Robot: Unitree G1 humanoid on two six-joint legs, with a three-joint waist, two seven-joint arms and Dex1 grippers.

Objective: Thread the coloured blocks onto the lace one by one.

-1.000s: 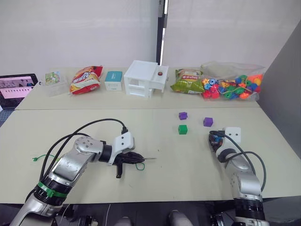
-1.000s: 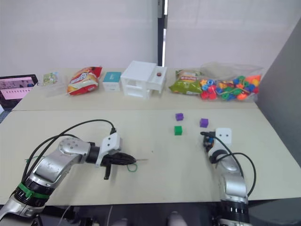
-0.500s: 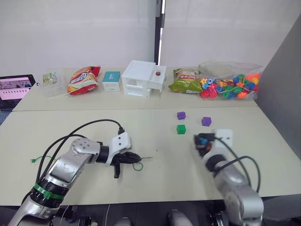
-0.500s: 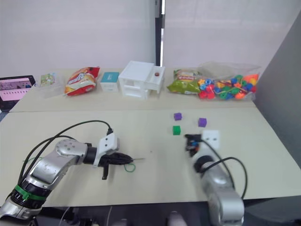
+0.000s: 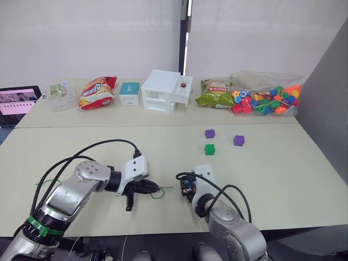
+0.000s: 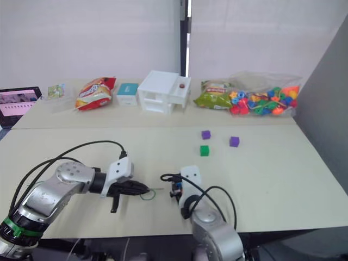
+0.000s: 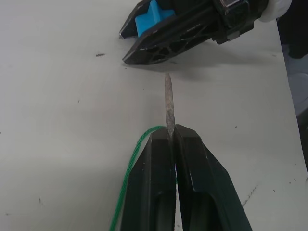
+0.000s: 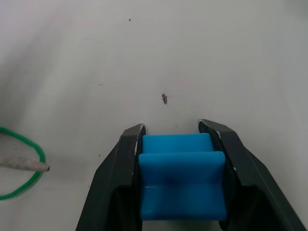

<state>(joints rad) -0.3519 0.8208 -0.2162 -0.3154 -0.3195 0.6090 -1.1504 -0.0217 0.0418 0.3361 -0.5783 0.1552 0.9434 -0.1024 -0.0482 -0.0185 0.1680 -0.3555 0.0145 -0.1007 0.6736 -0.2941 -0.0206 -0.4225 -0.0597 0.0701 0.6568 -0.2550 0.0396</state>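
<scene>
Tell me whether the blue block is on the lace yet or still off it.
Off. The blue block sits clamped in the right claw, and the lace tip, pinched by the left claw, stops short of it.

along the far table edge: tablet (image 5: 19, 103), red snack bag (image 5: 98, 92), white drawer box (image 5: 166, 90), green snack bag (image 5: 216, 93), bagged beads (image 5: 266, 97)

The left arm (image 5: 76, 191) at lower left of the left eye view is brushed silver, with a green band near its base; a black joint leads to a white, boxy wrist block; thick black cables (image 5: 92, 152) loop over it; the left gripper (image 7: 169, 139) has two black, tapering fingers with ribbed sides; the right arm (image 5: 231, 231) at bottom centre is silver too, with a white block, black cables and the right gripper (image 8: 176, 132) of two glossy black fingers.
</scene>
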